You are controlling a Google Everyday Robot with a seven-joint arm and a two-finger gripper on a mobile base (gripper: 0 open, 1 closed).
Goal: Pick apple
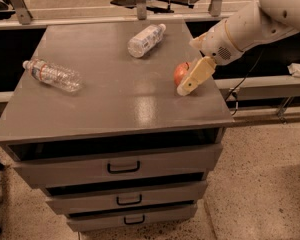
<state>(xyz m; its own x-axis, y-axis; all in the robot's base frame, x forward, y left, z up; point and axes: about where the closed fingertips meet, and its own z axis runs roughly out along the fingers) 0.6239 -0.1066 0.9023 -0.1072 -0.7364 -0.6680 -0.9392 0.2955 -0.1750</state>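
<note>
The red-orange apple (179,74) stands on the grey cabinet top (120,94) near its right edge. My gripper (189,84), cream-coloured, reaches in from the right on the white arm (250,24) and is just above the apple. It covers the apple's right side, so only the left part of the apple shows.
Two clear plastic bottles lie on the top: one at the far middle (145,40), one at the left (52,75). The cabinet has three drawers (124,167) in front. A rail with a white object (299,70) runs at the right.
</note>
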